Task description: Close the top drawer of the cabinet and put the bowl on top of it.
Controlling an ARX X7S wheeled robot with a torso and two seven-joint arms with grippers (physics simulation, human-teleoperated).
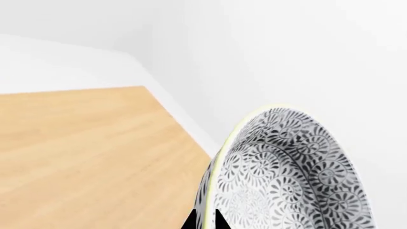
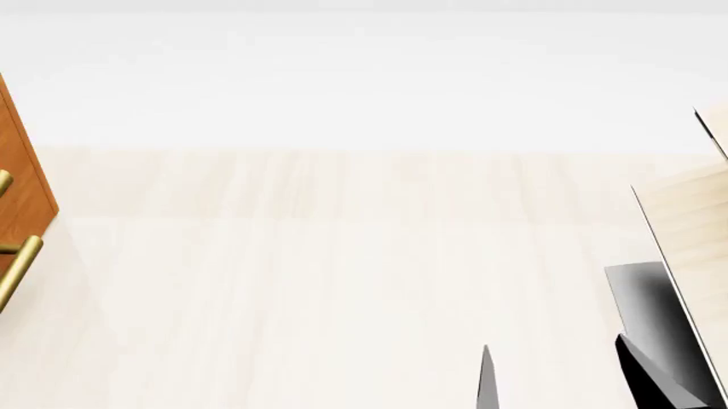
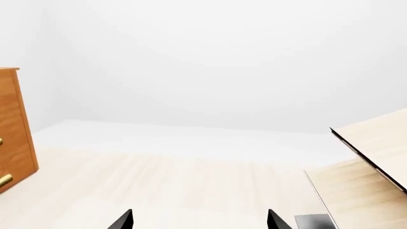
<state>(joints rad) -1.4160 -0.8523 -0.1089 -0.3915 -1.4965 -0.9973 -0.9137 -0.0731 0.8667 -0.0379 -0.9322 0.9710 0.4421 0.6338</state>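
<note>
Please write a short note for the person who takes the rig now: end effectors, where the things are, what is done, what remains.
Left end effector: closed on the rim of the bowl, held above a wooden surface.
Right end effector: open, empty, over the pale table.
The cabinet is at the head view's left edge; only a corner and brass handles show.
Drawer state: cannot tell.
Left: check the drawer is closed, set the bowl on top.
</note>
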